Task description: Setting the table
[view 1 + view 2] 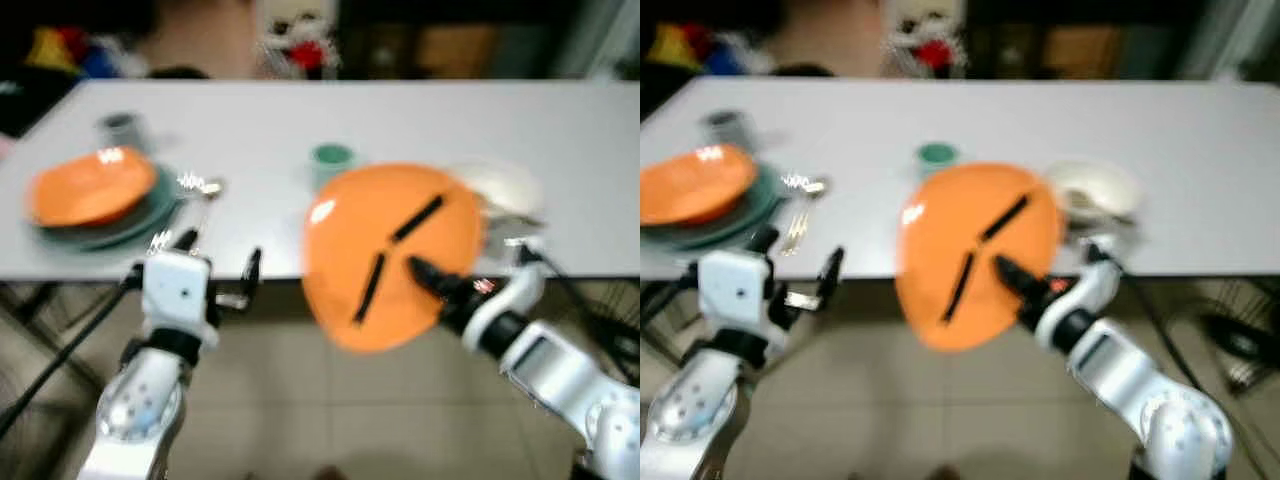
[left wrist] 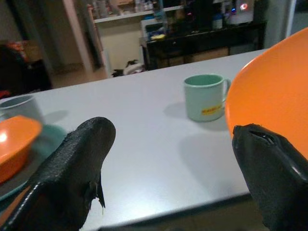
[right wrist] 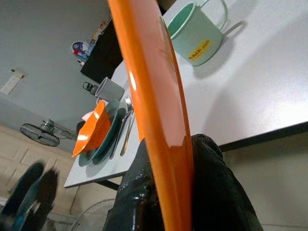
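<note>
Closest to us, our right gripper [image 3: 166,192] pinches the rim of a big round orange plate [image 1: 395,250], one black finger on each side. The plate is smooth and shiny, and it tilts up in the air at the near edge of the white table [image 1: 400,120], partly over the floor. Two dark stripes cross its face.

Our left gripper [image 2: 168,183] hangs just in front of the table edge. Its two fat black fingers [image 2: 72,168] look rough and rubbery. They are spread wide apart and hold nothing.

On the table, to the left, an orange bowl [image 1: 90,185] sits on a stack of round green plates [image 1: 140,215]. A shiny metal fork and spoon [image 1: 190,205] lie just beside the stack.

Behind the orange plate stands a pale green mug [image 2: 206,97] with a handle and a yellow label. A white bowl [image 1: 1095,188] sits to the right of it. A grey cup [image 1: 120,128] stands behind the stack.
</note>
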